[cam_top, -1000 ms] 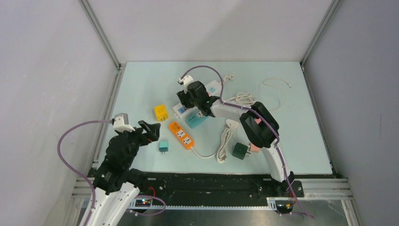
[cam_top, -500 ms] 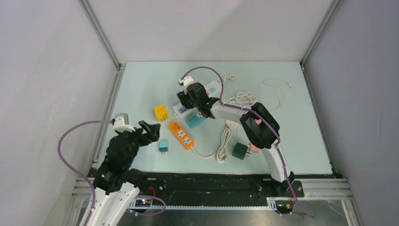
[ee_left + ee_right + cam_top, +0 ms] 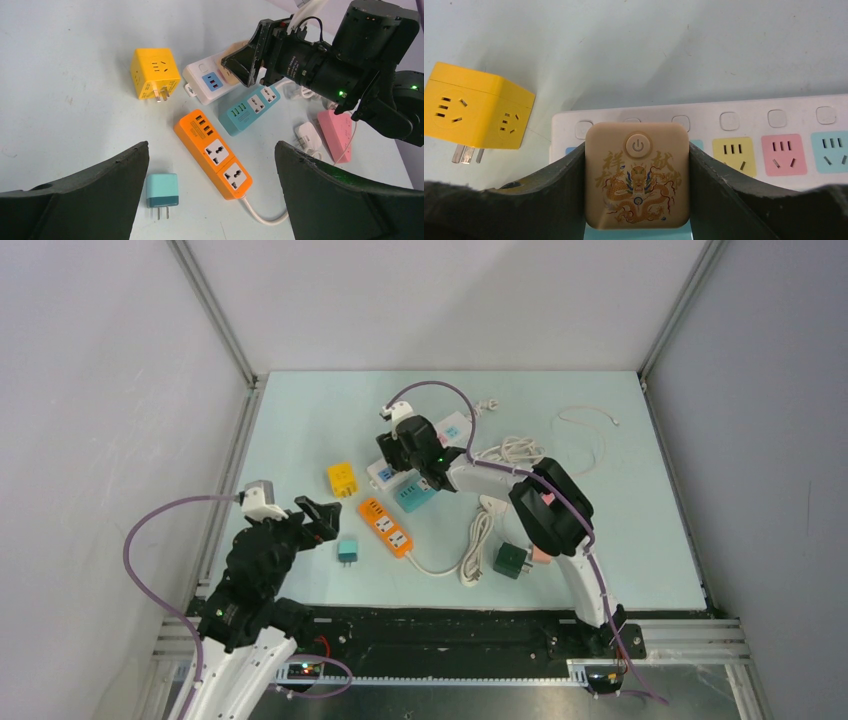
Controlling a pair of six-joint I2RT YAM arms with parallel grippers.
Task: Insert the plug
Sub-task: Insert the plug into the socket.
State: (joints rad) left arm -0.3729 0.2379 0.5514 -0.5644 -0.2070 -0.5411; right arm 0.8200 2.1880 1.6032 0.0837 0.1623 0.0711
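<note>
My right gripper (image 3: 636,192) is clamped on the beige square plug with a gold dragon print and a round power button (image 3: 636,170), one finger pressed against each side of it. The plug sits over the near edge of the white power strip with yellow, pink and blue sockets (image 3: 749,122). I cannot tell whether its pins are in a socket. To the left of the strip, a yellow cube adapter (image 3: 474,105) lies on the pale blue worktop (image 3: 704,45).

My left gripper (image 3: 211,150) hangs near the worktop's front left with its fingers wide apart, holding nothing. Below it lie an orange power strip (image 3: 220,160) and, just beside that, a small teal plug adapter (image 3: 162,190). A teal power strip (image 3: 250,107) lies further on.
</note>
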